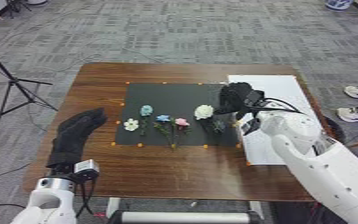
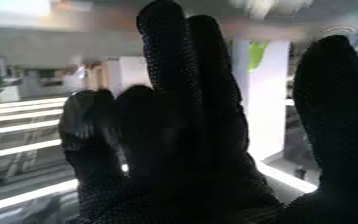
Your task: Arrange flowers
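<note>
left hand (image 1: 71, 137) is held near left, fingers pretty much straight and together | flowers (image 1: 182, 122) are laid in a loose-ish row on black mat (image 1: 180, 95) | right hand (image 1: 234, 98) is held at mat's far right, thumb kept apart from fingers

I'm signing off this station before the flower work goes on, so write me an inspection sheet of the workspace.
Surface: brown table, with a dark mat and, at the right, a white board.
Job's things: six blooms lying on the mat: small white flower, upper blue flower, lower blue flower, pink flower, larger white flower, dark grey-blue flower.
Clutter: nothing seen, unless the orange markers round the mat count.
Hands: left hand at the table's left side, open; right hand by the mat's right edge, open.
Cables: black, at both wrists.
Surroundings: grey carpet; black tripod left of the table.
</note>
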